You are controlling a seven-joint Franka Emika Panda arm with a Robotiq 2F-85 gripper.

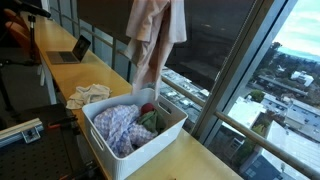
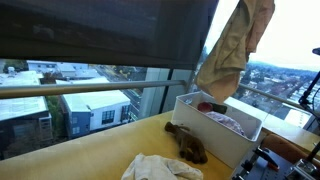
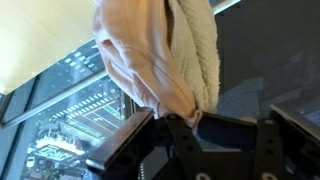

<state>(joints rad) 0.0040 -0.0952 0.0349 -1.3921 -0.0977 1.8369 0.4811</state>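
The gripper (image 3: 185,118) is clenched on the upper end of the beige cloth (image 3: 150,50), a soft, creased fabric with a paler towelling layer, which hangs over the white basket (image 1: 108,158) of clothes. Window glass stands close behind the cloth, and the wooden counter (image 2: 90,150) beside the basket carries a white towel (image 2: 160,168) and a brown soft toy. The cloth's long axis is vertical, with its free end pointing down near the basket rim; contact cannot be determined.

A soft, matt pale-pink cloth garment (image 1: 152,30) hangs above a smooth white plastic basket (image 1: 120,160) on a satiny light wooden counter (image 2: 90,155).
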